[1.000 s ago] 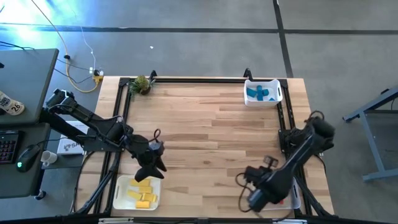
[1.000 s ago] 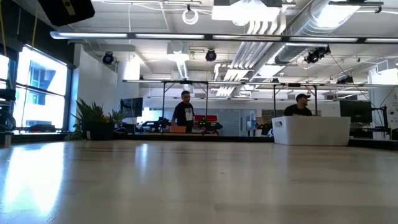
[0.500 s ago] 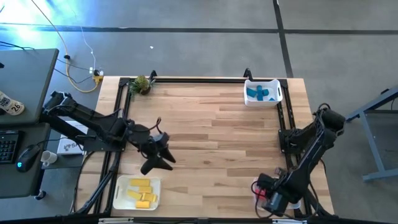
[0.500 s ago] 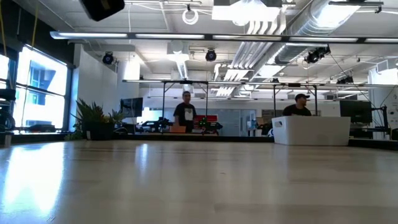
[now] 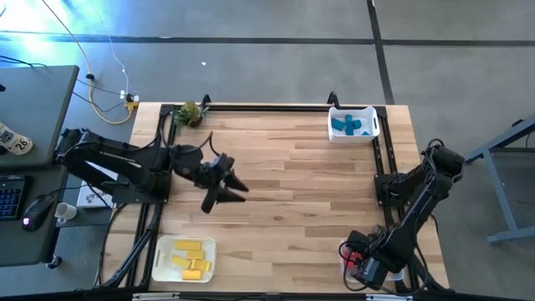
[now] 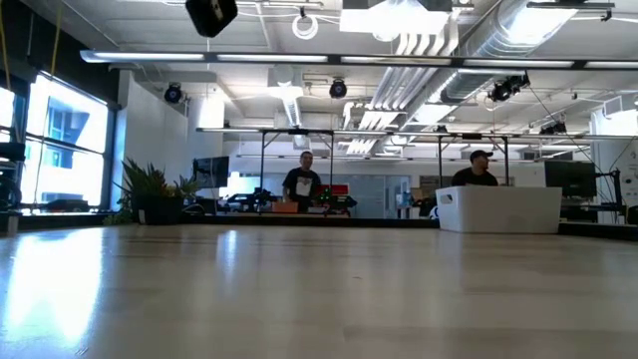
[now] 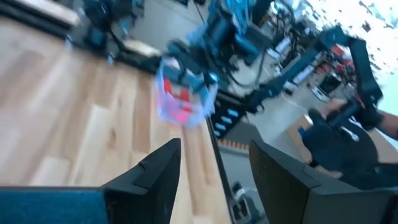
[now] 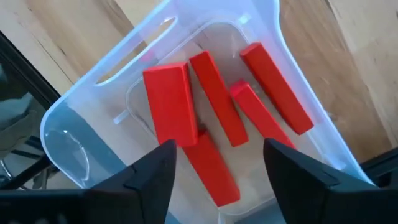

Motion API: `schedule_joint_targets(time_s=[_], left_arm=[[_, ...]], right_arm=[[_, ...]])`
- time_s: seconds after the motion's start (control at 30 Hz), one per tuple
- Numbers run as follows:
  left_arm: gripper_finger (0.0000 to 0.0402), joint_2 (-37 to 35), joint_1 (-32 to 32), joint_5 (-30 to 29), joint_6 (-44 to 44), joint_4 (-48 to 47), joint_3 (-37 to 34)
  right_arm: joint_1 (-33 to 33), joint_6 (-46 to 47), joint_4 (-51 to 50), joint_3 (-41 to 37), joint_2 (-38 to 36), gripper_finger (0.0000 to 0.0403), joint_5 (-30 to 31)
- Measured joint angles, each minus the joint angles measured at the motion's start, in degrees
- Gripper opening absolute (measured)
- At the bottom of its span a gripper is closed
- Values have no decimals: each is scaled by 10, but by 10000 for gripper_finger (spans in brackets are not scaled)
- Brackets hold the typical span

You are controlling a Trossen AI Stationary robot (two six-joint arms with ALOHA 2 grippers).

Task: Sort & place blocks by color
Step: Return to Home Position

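Several red blocks (image 8: 217,106) lie in a clear bin (image 8: 68,124) at the table's near right corner. My right gripper (image 8: 217,180) hangs over them, pointing down, open and holding nothing. One red bar (image 8: 168,106) rests slanted on top of the others, close in front of one finger. Yellow blocks (image 5: 189,257) lie in a white bin (image 5: 160,251) at the near left. Blue blocks (image 5: 349,124) lie in a white bin (image 5: 375,125) at the far right. My left gripper (image 5: 227,194) is open and holds nothing, raised over the left half of the table.
A small green clump (image 5: 191,113) sits at the far left corner. Black frame rails (image 5: 164,159) run along the table's edges. The middle of the wooden table (image 5: 301,192) is bare. A desk (image 5: 25,150) stands to the left, and people (image 6: 304,182) show in the room behind.
My left gripper has swung from above the yellow bin toward the far edge and the table's middle, rising a little and turning. My right gripper has moved toward the near right corner and come down over the clear bin, opening its jaws.
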Motion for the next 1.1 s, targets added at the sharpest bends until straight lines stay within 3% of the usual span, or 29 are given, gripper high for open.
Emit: schedule_joint_targets(time_s=[0.3,0.6,0.87,1.1], left_arm=[[178,-39,60,0,43,52,0],[178,-112,121,-1,82,18,0],[178,-175,164,-2,108,-48,0],[178,-248,187,-8,138,-131,0]], right_arm=[[1,-25,9,13,-1,230,-19],[-19,-87,-49,28,-60,231,195],[-84,-304,-54,28,-174,231,357],[-173,-510,-30,28,-274,231,357]])
